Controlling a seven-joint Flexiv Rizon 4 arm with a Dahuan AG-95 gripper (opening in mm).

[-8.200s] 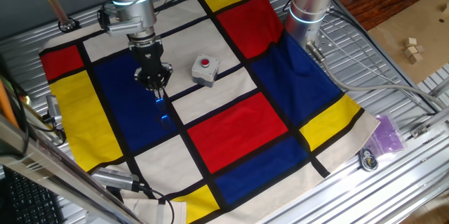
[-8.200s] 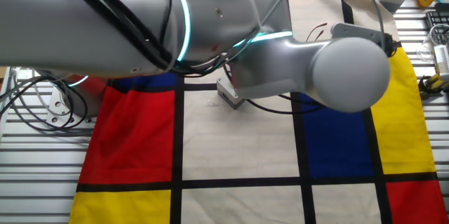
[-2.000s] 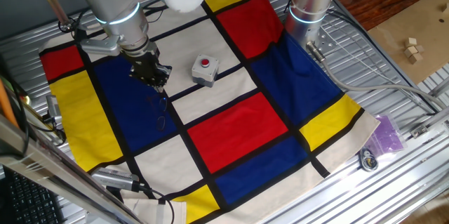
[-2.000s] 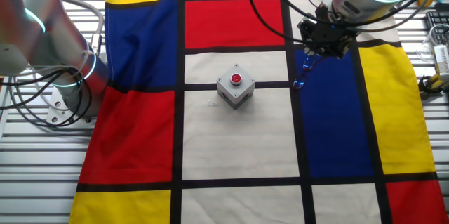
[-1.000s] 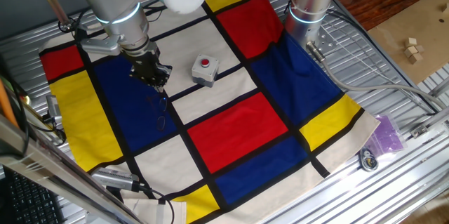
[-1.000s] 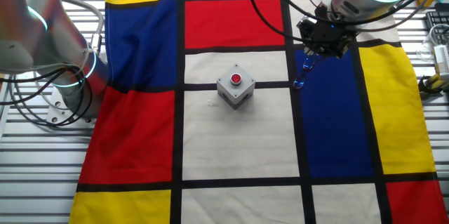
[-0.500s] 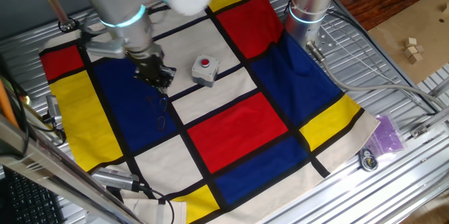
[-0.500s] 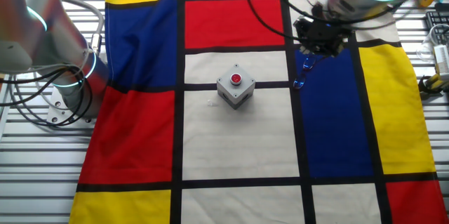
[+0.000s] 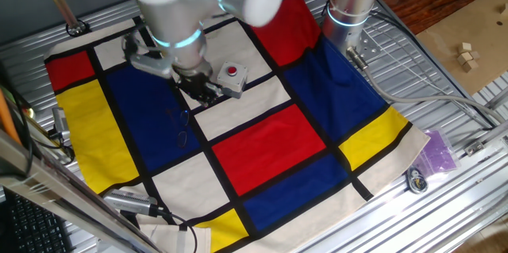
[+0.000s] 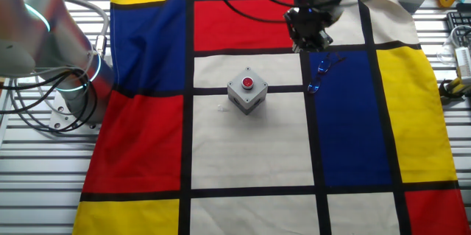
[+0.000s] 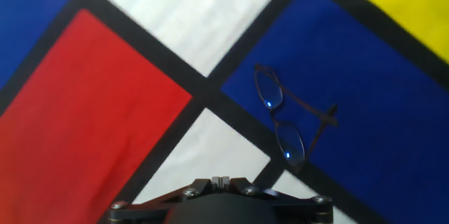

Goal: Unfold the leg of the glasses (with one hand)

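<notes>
Hovering apart from the glasses (image 11: 284, 122) on the cloth (image 9: 270, 138); gripper (image 10: 309, 37) finger state unclear; risking leg (image 11: 309, 109) left half-unfolded.

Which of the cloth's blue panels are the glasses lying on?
The glasses lie on the blue panel between the yellow panel and the button box's white panel.

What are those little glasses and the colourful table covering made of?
The glasses look like thin dark wire, probably metal, with clear glossy lenses that catch small glints of light. The covering seems to be woven cloth, matte: it wrinkles and drapes at its edges.
</notes>
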